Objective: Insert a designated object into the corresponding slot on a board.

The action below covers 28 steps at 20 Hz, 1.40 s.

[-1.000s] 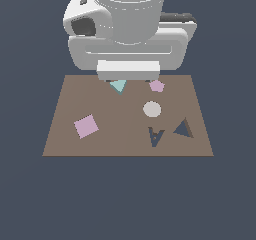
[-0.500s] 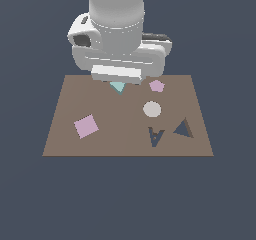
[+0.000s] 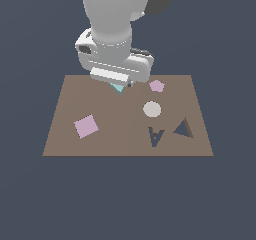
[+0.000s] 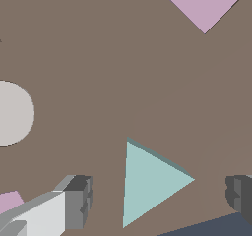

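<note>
The teal triangle [image 4: 150,183] lies flat on the brown board [image 3: 115,129]; in the exterior view only its tip [image 3: 118,88] shows under my hand. My gripper [image 4: 157,200] is open, one finger [image 4: 78,200] on each side of the triangle, not touching it. In the exterior view the gripper [image 3: 120,84] sits low over the board's far edge. The plain triangular slot [image 3: 184,129] lies near the board's front corner on the exterior view's right, well away from the gripper.
A pink square [image 3: 86,126] lies on the exterior view's left of the board. A pink pentagon [image 3: 157,86], a pale round disc [image 3: 152,109] and an A-shaped cut-out [image 3: 156,136] lie on its right half.
The arm has come lower over the teal triangle and turned a little; the hand now hides most of the triangle. The pieces on the board have not moved.
</note>
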{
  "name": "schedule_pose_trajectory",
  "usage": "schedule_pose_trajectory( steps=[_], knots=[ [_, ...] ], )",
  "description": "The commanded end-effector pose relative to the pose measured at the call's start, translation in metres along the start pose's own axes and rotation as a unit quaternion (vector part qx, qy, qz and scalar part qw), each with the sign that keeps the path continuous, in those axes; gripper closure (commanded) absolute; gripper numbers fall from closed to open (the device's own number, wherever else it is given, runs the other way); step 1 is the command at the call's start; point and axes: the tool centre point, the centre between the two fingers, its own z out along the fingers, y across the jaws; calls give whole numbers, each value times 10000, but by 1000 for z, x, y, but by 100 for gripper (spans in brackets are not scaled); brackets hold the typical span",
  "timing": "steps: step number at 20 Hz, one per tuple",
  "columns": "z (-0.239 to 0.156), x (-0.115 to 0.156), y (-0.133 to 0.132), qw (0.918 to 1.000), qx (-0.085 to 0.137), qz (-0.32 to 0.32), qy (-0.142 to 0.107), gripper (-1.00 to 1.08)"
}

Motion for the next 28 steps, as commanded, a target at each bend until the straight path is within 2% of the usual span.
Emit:
schedule_pose_trajectory(
  steps=[1,21,22,28],
  knots=[
    [9,-6,4,9999,4,127,0,-92],
    [40,-13,6,9997,16,256,-8,-92],
    [40,-13,6,9997,16,256,-8,108],
    [40,-13,6,9997,16,256,-8,108]
  ],
)
